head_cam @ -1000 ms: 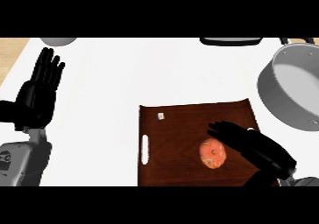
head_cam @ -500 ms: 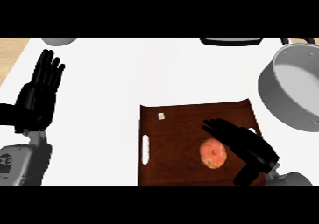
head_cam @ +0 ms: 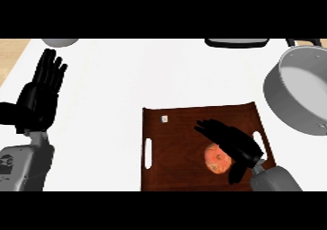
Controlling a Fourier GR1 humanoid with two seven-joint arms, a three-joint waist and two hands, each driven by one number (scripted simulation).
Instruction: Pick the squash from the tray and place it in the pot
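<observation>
On tray: one squash.

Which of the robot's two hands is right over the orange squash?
The right hand is, hovering open above the squash on the brown tray. The left hand rests far off at the counter's left side, fingers up.

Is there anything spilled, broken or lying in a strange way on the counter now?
Nothing stands out. The squash lies whole on the brown tray, beside the right hand. The pot stands upright to the tray's right. The left hand rests open at the left edge.
</observation>
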